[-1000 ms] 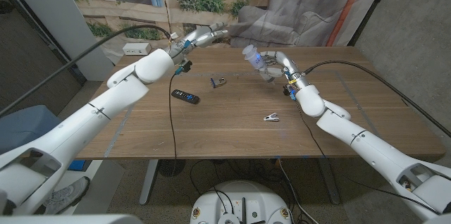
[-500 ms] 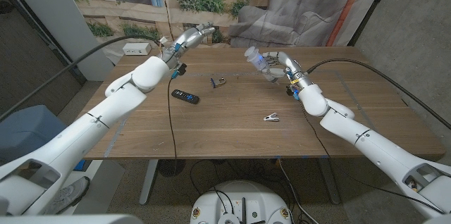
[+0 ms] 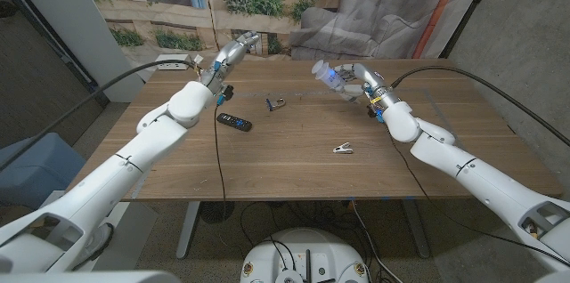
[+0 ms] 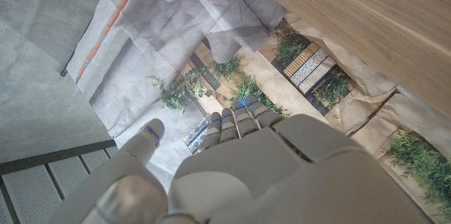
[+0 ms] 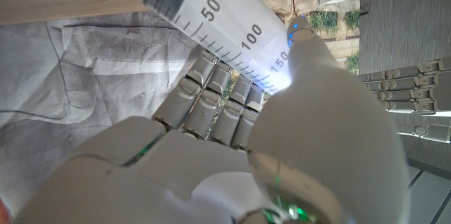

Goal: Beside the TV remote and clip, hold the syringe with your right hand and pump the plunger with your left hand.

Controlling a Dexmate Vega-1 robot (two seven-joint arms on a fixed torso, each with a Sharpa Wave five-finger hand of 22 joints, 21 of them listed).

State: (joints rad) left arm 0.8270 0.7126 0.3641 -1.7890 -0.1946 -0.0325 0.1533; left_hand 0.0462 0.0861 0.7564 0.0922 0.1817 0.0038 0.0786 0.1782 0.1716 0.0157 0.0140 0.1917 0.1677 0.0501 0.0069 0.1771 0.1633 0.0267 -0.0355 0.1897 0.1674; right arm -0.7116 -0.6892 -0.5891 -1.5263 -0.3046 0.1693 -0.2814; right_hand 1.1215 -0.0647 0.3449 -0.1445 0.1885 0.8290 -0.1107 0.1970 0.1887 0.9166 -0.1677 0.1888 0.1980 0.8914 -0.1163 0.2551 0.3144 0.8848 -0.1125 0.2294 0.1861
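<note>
A: Syringe [image 3: 325,75]: where is it, measured from the TV remote [image 3: 234,122]?
B: Well to the remote's right and farther back, lifted off the table [image 3: 285,163] over its rear right part, in the right hand [image 3: 356,83].
A: How does that hand hold it?
B: Its fingers [image 5: 211,104] wrap under the clear barrel and the thumb presses on top. In the right wrist view the printed marks 50, 100 and 150 run along the barrel toward the hand. The barrel tilts, its free end pointing away from the hand toward the table's middle.
A: And the left hand [image 3: 233,52]?
B: Raised behind the remote, past the table's far edge on the left side, well apart from the syringe. In the left wrist view its fingers [image 4: 236,120] reach forward close together with the thumb set off to one side, and nothing is in them.
A: The clip [image 3: 343,149]?
B: On the table, to the remote's right and nearer the front edge, to the left of the right forearm.
A: Anything else near the remote?
B: A small dark metal object [image 3: 276,102] lies just right of it and slightly back. A white power strip [image 3: 172,64] sits at the far left corner, behind the remote.
</note>
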